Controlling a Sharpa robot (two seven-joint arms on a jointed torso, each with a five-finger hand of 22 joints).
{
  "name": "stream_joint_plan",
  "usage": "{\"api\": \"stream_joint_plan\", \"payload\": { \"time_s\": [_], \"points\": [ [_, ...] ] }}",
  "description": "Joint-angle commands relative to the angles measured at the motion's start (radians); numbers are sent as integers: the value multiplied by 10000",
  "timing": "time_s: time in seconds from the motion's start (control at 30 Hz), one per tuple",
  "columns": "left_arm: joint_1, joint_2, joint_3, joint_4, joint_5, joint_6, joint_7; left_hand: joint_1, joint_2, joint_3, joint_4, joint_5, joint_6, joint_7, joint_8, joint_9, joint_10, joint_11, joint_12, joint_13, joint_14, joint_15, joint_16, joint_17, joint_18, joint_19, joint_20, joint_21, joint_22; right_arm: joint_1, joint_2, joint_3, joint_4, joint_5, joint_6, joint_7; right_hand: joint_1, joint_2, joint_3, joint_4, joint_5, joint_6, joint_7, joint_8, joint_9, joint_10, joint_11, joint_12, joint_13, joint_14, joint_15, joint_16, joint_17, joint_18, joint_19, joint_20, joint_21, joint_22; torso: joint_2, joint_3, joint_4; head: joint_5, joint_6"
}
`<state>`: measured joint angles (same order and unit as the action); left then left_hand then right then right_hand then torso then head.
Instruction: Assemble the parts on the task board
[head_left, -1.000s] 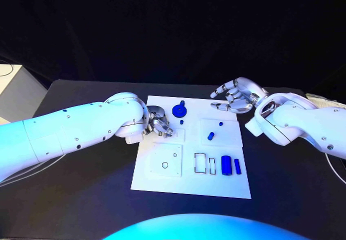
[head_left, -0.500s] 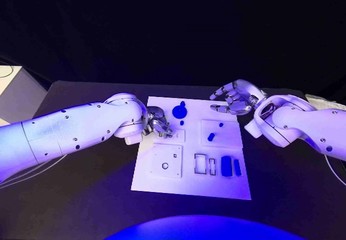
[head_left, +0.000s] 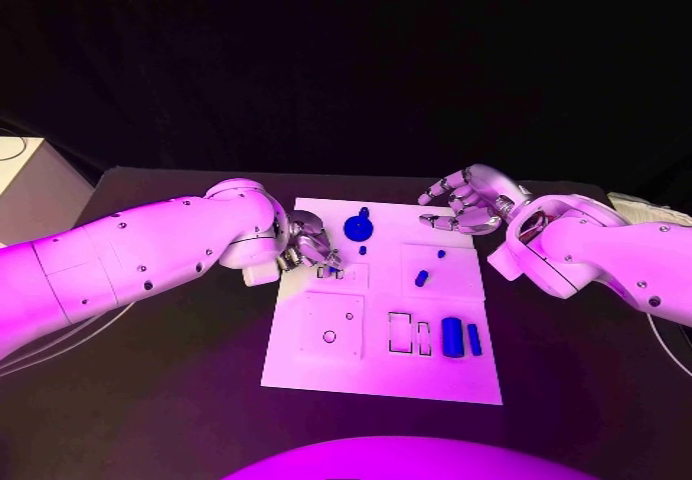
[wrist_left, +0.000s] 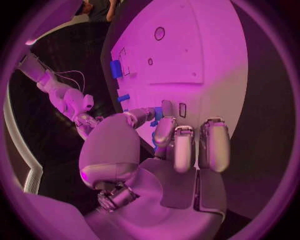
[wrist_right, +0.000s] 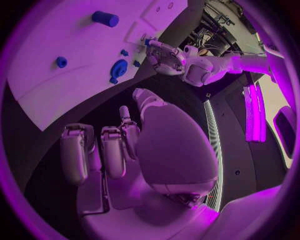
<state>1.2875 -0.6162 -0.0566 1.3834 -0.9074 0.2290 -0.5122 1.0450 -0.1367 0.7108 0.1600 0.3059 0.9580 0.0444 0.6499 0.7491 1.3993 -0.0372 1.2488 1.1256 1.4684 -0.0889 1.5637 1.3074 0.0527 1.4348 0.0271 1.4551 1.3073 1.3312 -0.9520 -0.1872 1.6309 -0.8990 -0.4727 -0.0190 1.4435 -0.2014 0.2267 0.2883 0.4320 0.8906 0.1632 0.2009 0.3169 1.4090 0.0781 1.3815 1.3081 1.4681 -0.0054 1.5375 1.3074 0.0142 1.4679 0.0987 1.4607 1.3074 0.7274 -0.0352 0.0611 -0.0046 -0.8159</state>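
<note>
Right now we see the flat white rectangular task board (head_left: 378, 372) lying in the middle of the black table (head_left: 173, 400), between our two white arms. Our left hand (head_left: 310, 250) rests at the board's left edge, its silver fingers (wrist_left: 175, 145) curled downward over a small rectangular recess; in the left wrist view a small blue part (wrist_left: 157, 114) sits between the thumb and a fingertip, so we judge it pinched there, though the contact itself is partly hidden. Our right hand (head_left: 464, 200) hovers just beyond the board's far right corner, above the table, its fingers (wrist_right: 112, 150) loosely bent, apart from one another, and holding nothing.

On the board, a round blue disc-shaped part with a small knob (head_left: 358, 224) lies near the far edge, with a tiny blue peg (head_left: 362, 249) just beside it. A short blue oblong part (head_left: 421, 277) lies on the raised square plate right of the centre. Near the right edge, a thick blue cylinder-like part (head_left: 453, 335) and a thin blue bar (head_left: 475, 338) lie side by side, next to two rectangular cut-outs (head_left: 408, 332).
</note>
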Motion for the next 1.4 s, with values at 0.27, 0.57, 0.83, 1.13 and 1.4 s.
{"api": "stream_joint_plan", "payload": {
  "time_s": [0.27,0.57,0.83,1.13,1.4],
  "points": [
    [196,337,64,-728,1561,1980,207,344,246,1406,-1353,49,144,-95,-59,2,82,22,101,62,1019,61,63,2617,-8,-2,34,-4,493,-19,41,0,-90,-15,146,124,-94,33,63,-21,54,-59,13,-14,-10,-30,-7,9,864,830,65,-46,1911,141,542,40,-52,1905,0,4,-4,-30,129],
    [606,816,71,-1398,1372,2912,-57,423,68,1585,-1466,454,304,-105,-147,18,201,4,307,312,1024,47,71,2634,-17,23,31,32,556,-35,71,0,-165,-8,144,115,-115,24,99,-21,65,-60,14,-14,-13,-29,-7,11,863,828,66,-51,1902,141,541,40,-55,1905,-18,8,7,-47,195],
    [852,1256,32,-1753,683,3010,-149,308,34,1672,-1480,927,420,-123,-194,55,266,-16,398,414,1024,29,71,2634,-32,69,12,75,633,-80,127,0,-211,-7,140,116,-115,24,99,-21,65,-60,14,-14,-13,-29,-7,11,863,828,66,-51,1902,141,541,40,-55,1905,-26,6,12,-49,201],
    [946,1605,-172,-2050,135,2771,-180,114,106,1320,-1546,2133,532,-178,-232,177,366,-67,538,586,1024,-13,71,2634,-63,153,-30,149,775,-193,265,0,-316,-53,77,162,-119,13,134,-30,74,-58,13,-14,-16,-32,-7,8,858,827,66,-55,1897,146,533,40,-75,1894,-90,-6,17,-69,345],
    [946,1789,-377,-2056,-77,2380,-173,23,87,1486,-1681,2274,661,-232,-182,237,536,-120,804,928,1024,-57,71,2634,-89,235,-66,218,894,-367,441,1,-524,-202,-80,333,-100,10,170,-44,89,-61,12,-16,-18,-59,-9,-21,831,816,64,-76,1858,160,509,39,-133,1858,-228,-41,30,-102,583]
  ]
}}
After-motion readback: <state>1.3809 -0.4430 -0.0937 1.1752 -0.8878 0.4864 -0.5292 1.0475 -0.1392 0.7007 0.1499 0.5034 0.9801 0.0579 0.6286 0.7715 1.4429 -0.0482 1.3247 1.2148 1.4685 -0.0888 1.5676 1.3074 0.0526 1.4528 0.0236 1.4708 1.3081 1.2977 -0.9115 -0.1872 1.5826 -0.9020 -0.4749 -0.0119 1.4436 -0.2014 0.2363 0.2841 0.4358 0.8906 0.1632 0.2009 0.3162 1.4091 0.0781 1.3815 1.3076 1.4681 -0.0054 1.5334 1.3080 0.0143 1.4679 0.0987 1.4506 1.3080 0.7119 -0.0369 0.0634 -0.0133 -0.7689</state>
